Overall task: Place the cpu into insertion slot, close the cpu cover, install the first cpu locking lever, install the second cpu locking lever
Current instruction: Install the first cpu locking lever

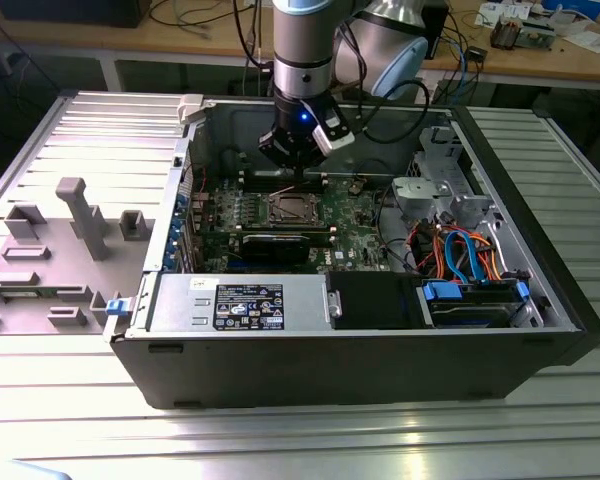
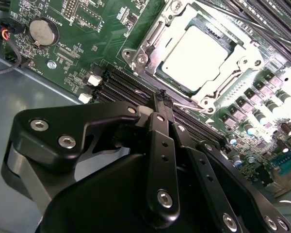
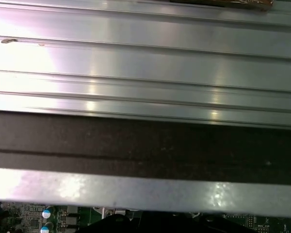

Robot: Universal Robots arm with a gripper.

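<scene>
On the exterior view's left, a grey plastic side panel [image 1: 55, 250] with raised blocks lies flat on the ribbed metal worktop [image 1: 300, 440], just beside an open computer case [image 1: 350, 350]. Along the near wall of the case sits a grey power supply [image 1: 242, 303] with a dark label, and further toward the exterior view's right a bundle of orange and blue cables [image 1: 460, 255] runs over a drive bay.

In the middle of the case lies the green board [image 1: 320, 225]. The cpu [image 1: 287, 208] sits in its slot on that board; in the second wrist view its plain silver top [image 2: 196, 53] shows through the square window of the cpu cover [image 2: 150, 51], which lies flat down around the chip. Whether the thin locking levers along the cover's edges are latched cannot be told.

The arm comes down from the back of the case, and the tool [image 1: 302, 172] hangs just above the board, near the far edge of the slot and apart from the chip. In the second wrist view the black fingers [image 2: 163, 114] stand pressed together at their tips, narrow, with nothing between them, over the dark memory slots [image 2: 121, 87] beside the cpu.

In the first wrist view, ribbed metal and the dark rim of the case [image 3: 145, 145] cross the picture, with a strip of green board below.
</scene>
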